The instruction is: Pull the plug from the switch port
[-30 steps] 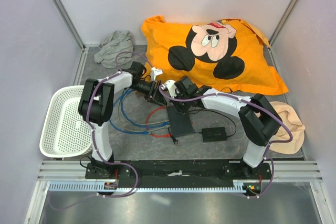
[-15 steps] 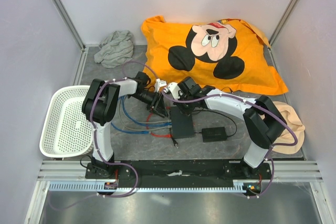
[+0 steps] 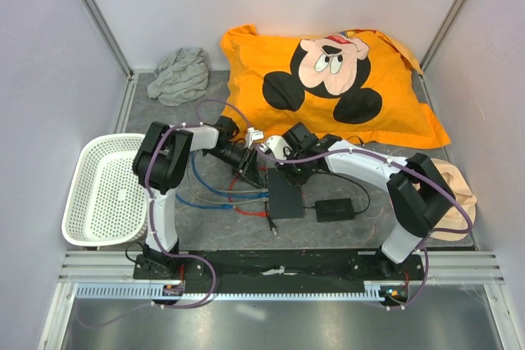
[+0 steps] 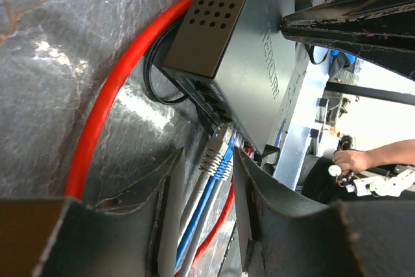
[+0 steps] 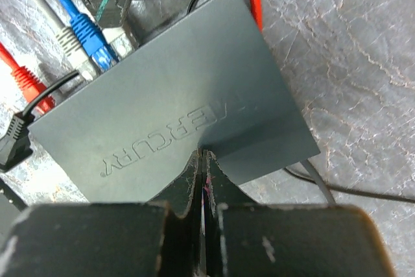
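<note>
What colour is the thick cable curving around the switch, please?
Red; the cable shows best in the left wrist view.

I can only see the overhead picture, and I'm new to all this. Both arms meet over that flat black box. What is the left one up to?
Observer: Its wrist camera shows the left gripper open, one finger on each side of a grey plug and a blue plug that sit side by side in the switch.
Operator: Is the right one grabbing something too?
Observer: No. The right gripper is shut on nothing, and its closed tips rest on the switch's top face.
Operator: Does the box carry any lettering?
Observer: Yes, the word MERCURY is raised on its top, right beside those tips.
</note>
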Robot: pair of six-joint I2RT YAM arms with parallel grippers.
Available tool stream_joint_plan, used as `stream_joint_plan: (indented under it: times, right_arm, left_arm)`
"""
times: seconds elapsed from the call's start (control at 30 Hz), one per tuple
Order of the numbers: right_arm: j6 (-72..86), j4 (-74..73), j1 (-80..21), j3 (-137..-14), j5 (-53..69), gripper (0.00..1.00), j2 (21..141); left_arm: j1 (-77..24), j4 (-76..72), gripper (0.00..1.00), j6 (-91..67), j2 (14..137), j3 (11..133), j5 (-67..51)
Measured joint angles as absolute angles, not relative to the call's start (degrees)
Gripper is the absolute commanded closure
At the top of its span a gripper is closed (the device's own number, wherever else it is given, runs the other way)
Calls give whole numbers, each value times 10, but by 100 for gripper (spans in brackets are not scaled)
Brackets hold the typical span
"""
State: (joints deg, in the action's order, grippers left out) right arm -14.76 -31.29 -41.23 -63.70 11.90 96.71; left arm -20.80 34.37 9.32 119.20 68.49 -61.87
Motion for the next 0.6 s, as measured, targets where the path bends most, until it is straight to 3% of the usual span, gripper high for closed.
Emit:
stream_joint_plan:
  times: [0.6]
  right_arm:
    - [-148, -308, -410, -623, 128, 100, 957]
  left_arm:
    - [-232, 367, 64, 94, 1226, 712, -651]
